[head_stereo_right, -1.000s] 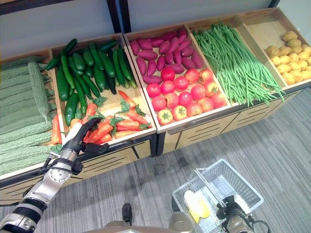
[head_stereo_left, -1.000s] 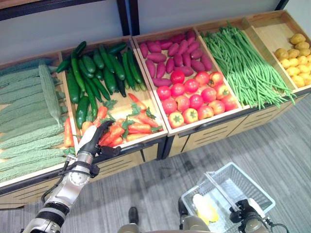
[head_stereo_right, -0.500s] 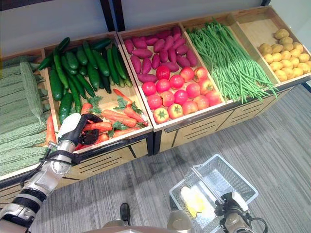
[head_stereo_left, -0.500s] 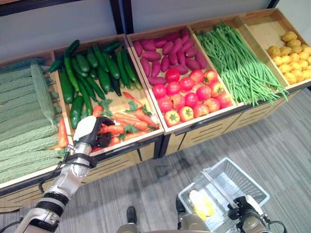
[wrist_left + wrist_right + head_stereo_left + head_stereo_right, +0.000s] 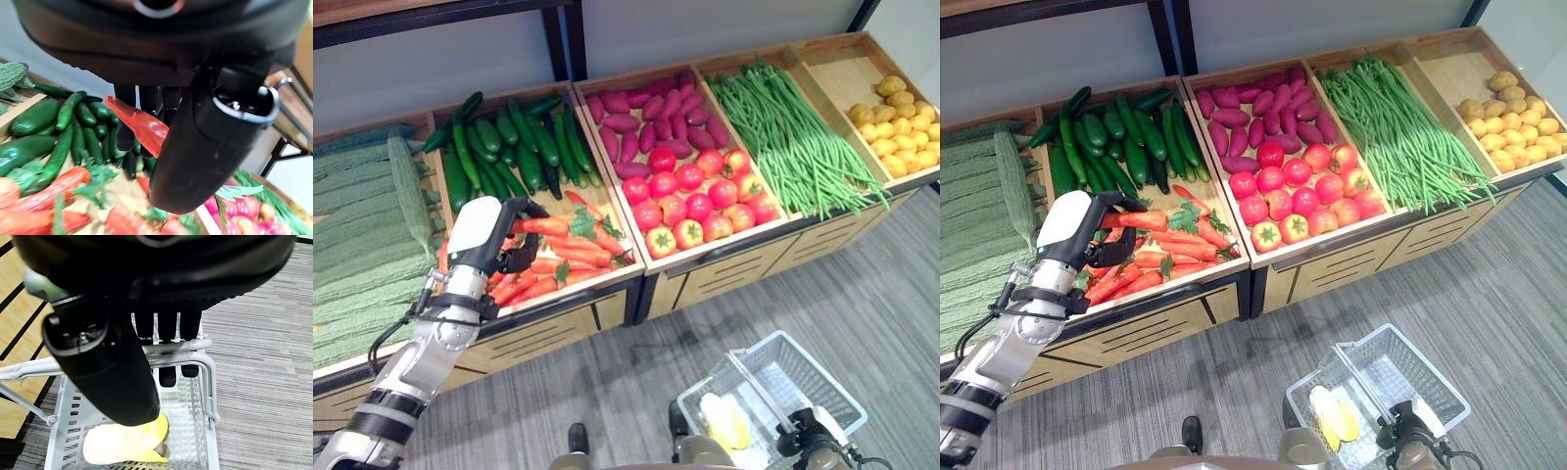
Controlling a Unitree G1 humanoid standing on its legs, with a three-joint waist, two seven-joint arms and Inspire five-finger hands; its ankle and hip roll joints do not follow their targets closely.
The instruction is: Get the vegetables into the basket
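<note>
Left robot hand [image 5: 497, 245] grips a carrot [image 5: 137, 125] above the other carrots; right robot hand [image 5: 146, 328] grips basket handle [image 5: 176, 350].

No readable text, labels, numbers or signs in any view — nothing to report.
</note>
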